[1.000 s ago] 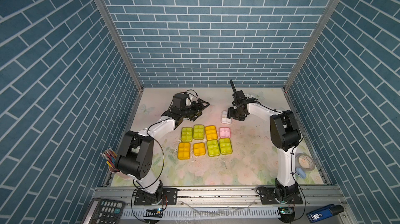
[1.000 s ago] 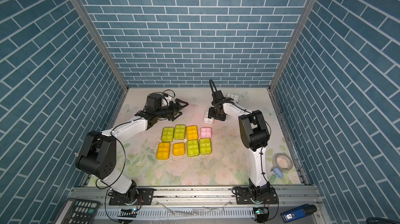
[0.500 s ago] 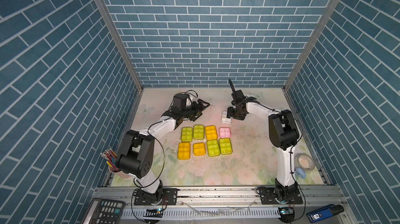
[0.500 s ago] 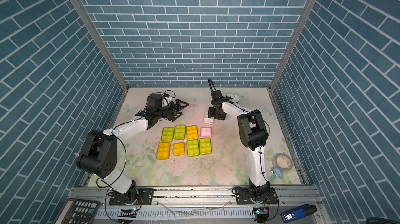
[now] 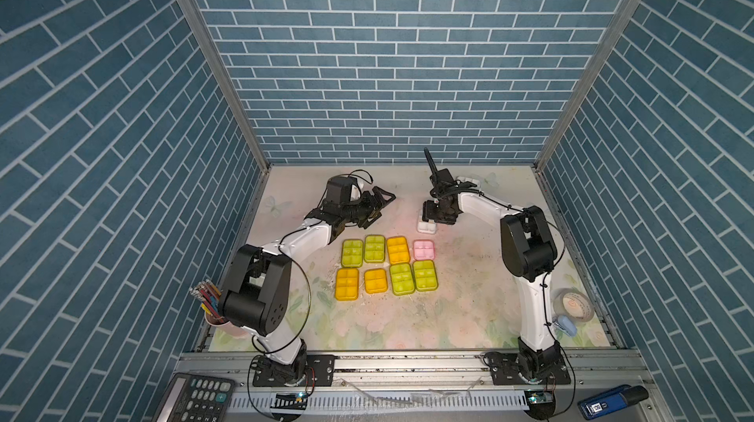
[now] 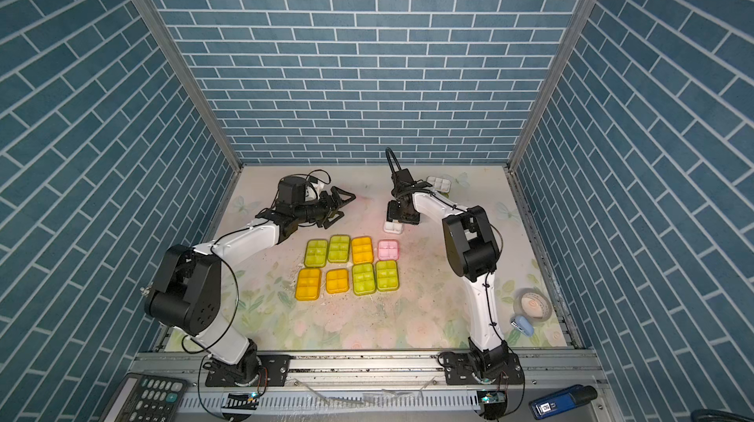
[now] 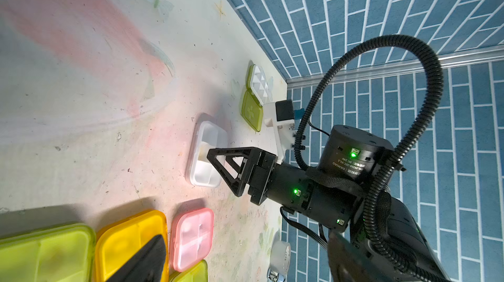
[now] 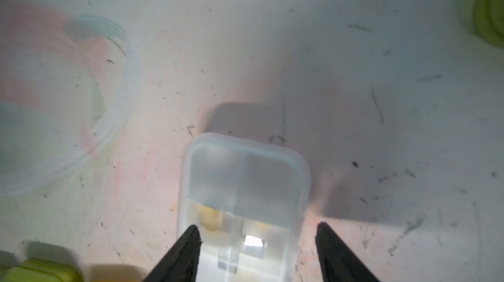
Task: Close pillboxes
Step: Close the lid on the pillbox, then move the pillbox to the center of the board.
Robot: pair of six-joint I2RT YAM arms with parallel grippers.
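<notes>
Eight pillboxes (image 5: 387,267) with green, orange and pink lids lie closed in two rows mid-table in both top views. Behind them sits a clear-lidded pillbox (image 5: 426,227) (image 8: 242,185) with its lid down. My right gripper (image 8: 257,235) (image 5: 433,218) is open right over it, one fingertip (image 8: 191,242) over one long edge, the other clear of the far edge. Another pillbox (image 7: 255,97) (image 5: 469,184) lies open by the back wall, green lid folded out. My left gripper (image 5: 385,207) (image 7: 245,261) hangs open and empty behind the rows.
A cup of pencils (image 5: 210,305) stands at the left front edge. A tape roll (image 5: 573,305) and a small blue object (image 5: 567,326) sit at the right front. A calculator (image 5: 200,397) lies outside the rail. Brick walls enclose three sides.
My right gripper has edged a little to the left and down over the clear-lidded pillbox. The left arm has not moved.
</notes>
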